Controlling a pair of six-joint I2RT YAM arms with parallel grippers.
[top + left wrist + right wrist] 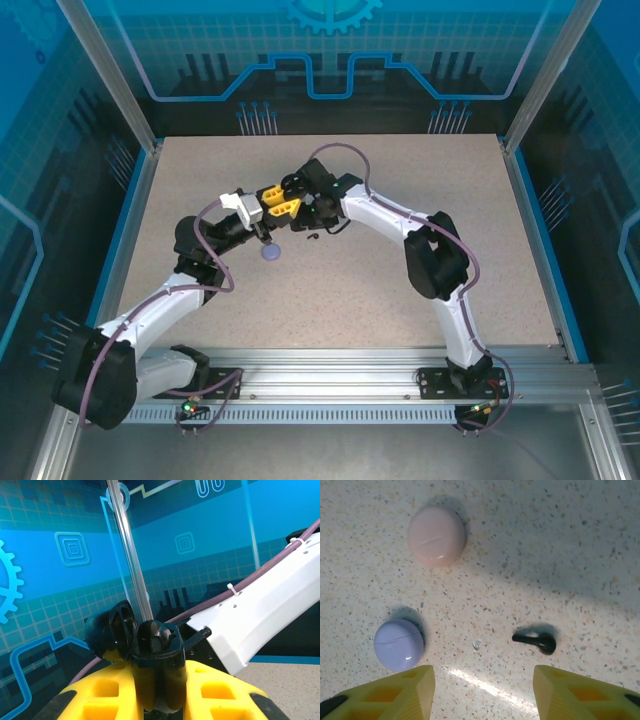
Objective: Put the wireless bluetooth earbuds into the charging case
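Black earbud (536,641) lies on table (570,555); left gripper (159,696) holds open black case (160,647).

1. The table (580,555) was beige, speckled all over with dark and pale flecks.
2. The black earbud (536,641) on it was glossy.
3. Left of the earbud, the lavender case (399,644) had a plain sheen.
4. Up and left of the earbud, the pink case (436,536) was pale and plain.
5. The right gripper (482,692) had yellow fingers (410,687).
6. The left gripper (160,702) was yellow too, and the charging case (157,670) in it was glossy black.
7. The backdrop (50,555) was blue with a teal grid, gear and nested-square motifs.
8. The right arm (270,610) was white, and its cable (265,565) purple.
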